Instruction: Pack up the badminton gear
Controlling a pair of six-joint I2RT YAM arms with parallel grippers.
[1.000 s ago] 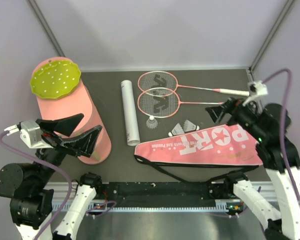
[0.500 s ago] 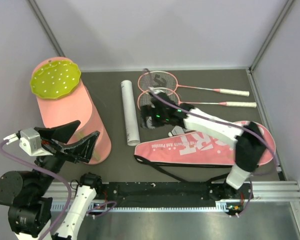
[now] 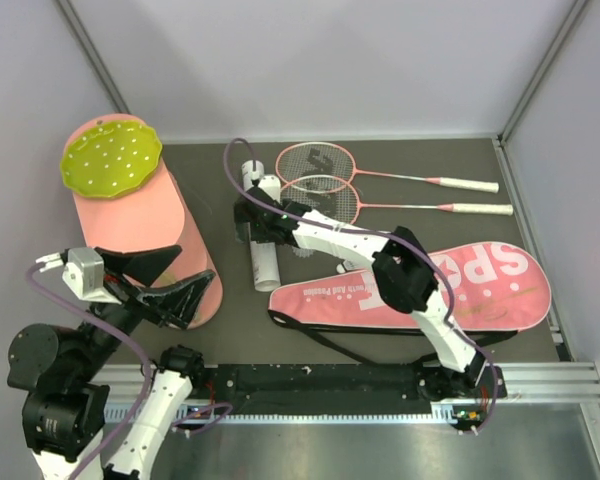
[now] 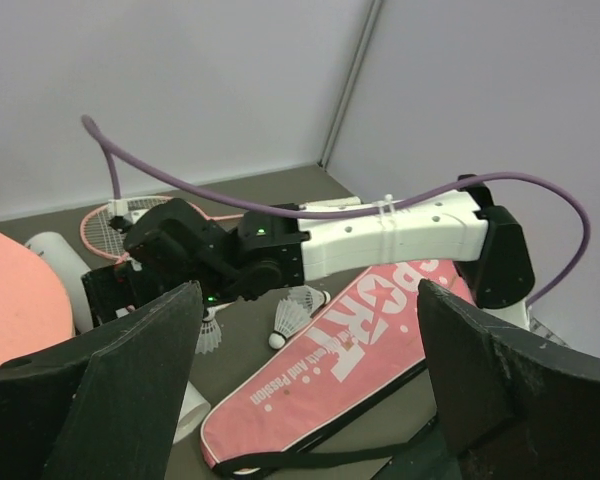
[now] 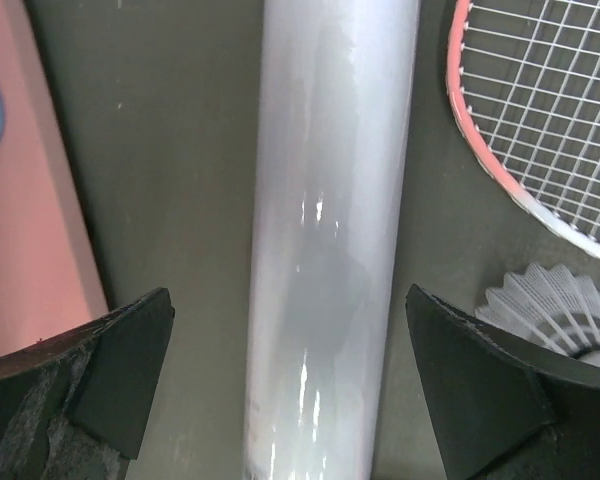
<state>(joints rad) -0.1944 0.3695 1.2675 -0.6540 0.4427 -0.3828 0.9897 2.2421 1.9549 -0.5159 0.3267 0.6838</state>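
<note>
The white tube (image 3: 264, 268) lies lengthwise on the dark table, left of centre. My right gripper (image 3: 259, 226) hovers over its middle, open. In the right wrist view the gripper (image 5: 288, 295) straddles the tube (image 5: 330, 250) with a gap on each side. Two pink-framed rackets (image 3: 318, 178) lie at the back, white handles (image 3: 470, 186) pointing right. The pink "SPORT" bag (image 3: 460, 285) lies in front, also seen in the left wrist view (image 4: 350, 370). Three shuttlecocks (image 4: 285, 322) sit between the tube and the bag. My left gripper (image 3: 200, 265) is open and empty, held above the table.
A big pink cylinder (image 3: 145, 225) with a yellow-green dotted disc (image 3: 110, 160) stands at the left, close to my left gripper. The bag's black strap (image 3: 340, 345) trails toward the near edge. Grey walls close in the table on three sides.
My right arm has swung from the far right, across the bag and shuttlecocks, to over the white tube. My left gripper has drifted slightly lower and to the right.
</note>
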